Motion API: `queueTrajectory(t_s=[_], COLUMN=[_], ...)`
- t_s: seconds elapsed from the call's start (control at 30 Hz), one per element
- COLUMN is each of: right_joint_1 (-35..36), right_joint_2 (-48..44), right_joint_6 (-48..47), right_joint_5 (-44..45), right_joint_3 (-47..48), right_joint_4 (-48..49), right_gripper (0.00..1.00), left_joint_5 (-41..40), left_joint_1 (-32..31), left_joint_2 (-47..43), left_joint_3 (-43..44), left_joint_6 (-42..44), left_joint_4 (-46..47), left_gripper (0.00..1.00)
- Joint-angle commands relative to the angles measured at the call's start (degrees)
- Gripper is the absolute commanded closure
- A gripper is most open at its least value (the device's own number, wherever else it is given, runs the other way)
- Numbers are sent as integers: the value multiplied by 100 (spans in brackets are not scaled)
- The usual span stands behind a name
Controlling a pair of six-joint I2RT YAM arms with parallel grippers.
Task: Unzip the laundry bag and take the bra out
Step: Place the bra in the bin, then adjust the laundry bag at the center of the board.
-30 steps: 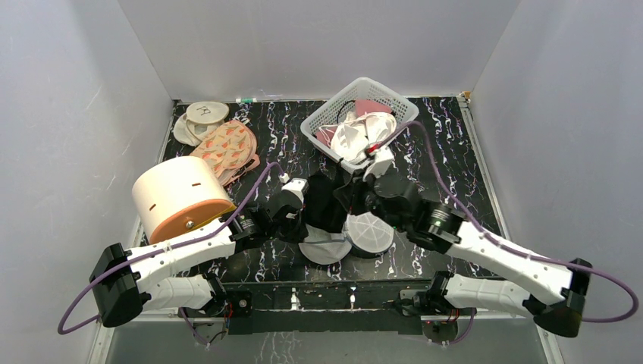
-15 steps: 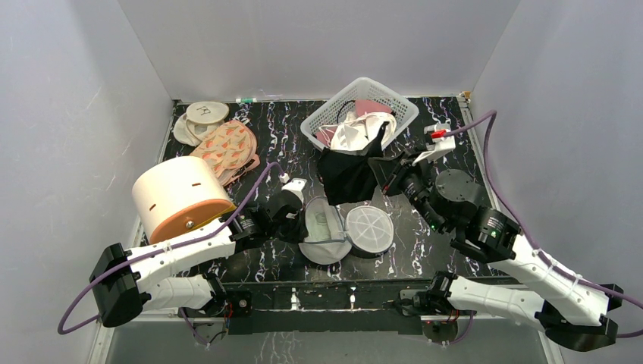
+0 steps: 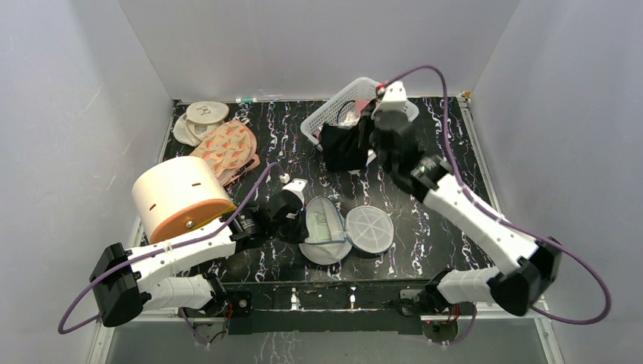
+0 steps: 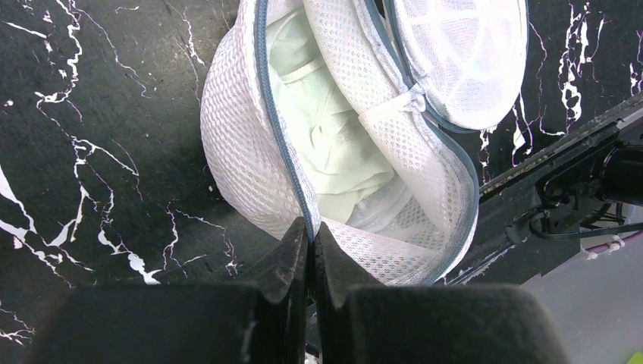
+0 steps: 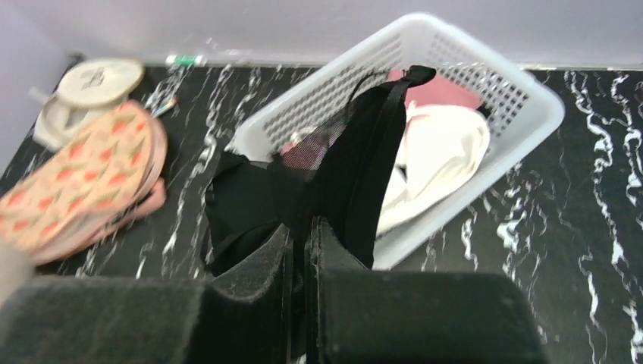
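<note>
Laundry bag (image 4: 235, 152): round white mesh clamshell with ribbed domes, lying open on the black, white-veined table (image 3: 296, 152) near its front edge. Bra (image 4: 326, 144): pale mint, smooth, crumpled inside the left half. Left gripper (image 4: 309, 227): jaws pinched tight on that half's grey zip rim. Right gripper (image 5: 303, 227): jaws closed on a limp black garment (image 5: 250, 197) hanging over the rim of the white plastic lattice basket (image 5: 531, 98).
</note>
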Motion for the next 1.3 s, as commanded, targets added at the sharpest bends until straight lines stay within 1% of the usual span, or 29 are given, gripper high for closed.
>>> queueTrajectory(t_s=[0.0,0.03,0.1,0.13,0.2,0.3,0.37,0.43,0.5,0.53,0.73,0.83,0.97,1.1,1.27], right_joint_1=[-1265,-1423,-1741,-1901,-2122,-2191,-2282,-2328,-2329,-2329,-2321,-2260,-1911,-1088,89], right_joint_2=[766,993,1367,1561,1952,2541,2883,3143,3057,2869,1426,682,-78,-516,-726], right_joint_6=[128,191,374,499,651,568,560,597,578,571,669,893,1164,1445,2105], right_joint_5=[-1331,-1574,-2085,-2341,-2511,-2305,-2220,-1963,-1917,-2009,-3031,-3712,-4505,-4536,-4310], right_joint_3=[1120,1370,1541,1579,1665,1831,1978,2123,1936,1748,115,-906,-1847,-2426,-2990], right_joint_4=[634,668,881,1016,1136,962,610,94,-90,-76,276,464,707,763,1171], right_gripper=[100,100,100,97,86,67,60,55,50,48,34,32,32,37,49], left_joint_5=[71,67,65,66,68,85,125,148,142,134,82,66,83,124,157], left_joint_1=[7,8,10,8,14,9,11,12,10,5,8,12,10,7,9], left_joint_2=[-39,-43,-48,-43,-18,21,39,29,-13,-31,-8,14,5,55,108], left_joint_3=[114,124,146,170,217,247,248,244,202,183,159,128,20,-13,-20], left_joint_6=[-34,-34,-28,-19,15,33,48,52,52,46,103,124,107,84,75], left_joint_4=[6,12,25,22,23,51,75,71,63,73,52,40,126,188,174], left_gripper=[100,100,100,100,100,100,100,100,100,100,100,100,100,100,100])
